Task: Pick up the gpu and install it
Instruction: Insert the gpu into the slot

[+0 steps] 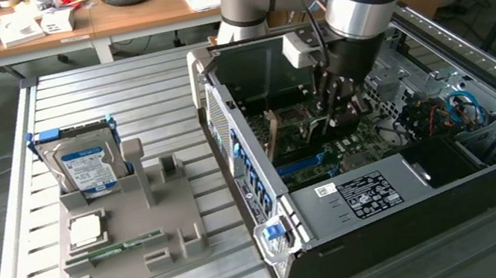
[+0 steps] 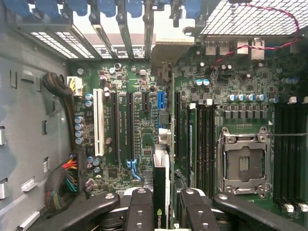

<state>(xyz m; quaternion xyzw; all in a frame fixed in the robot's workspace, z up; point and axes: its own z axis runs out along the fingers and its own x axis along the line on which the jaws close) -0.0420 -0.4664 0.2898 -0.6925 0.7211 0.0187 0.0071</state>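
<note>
Found pincer (image 2: pixel 166 197) clenched on the gpu (image 2: pixel 161 166), gripping both flat faces with the card edge-on; located inside the open computer case (image 1: pixel 367 247), hanging over the motherboard (image 2: pixel 142 159) beside the long expansion slots (image 2: pixel 130 120); apparently not seated yet; judged light, thin and stiff, yet fragile; best held on bare board faces near the upper edge, avoiding contacts and components; liable to tilt under off-line pressure
</note>
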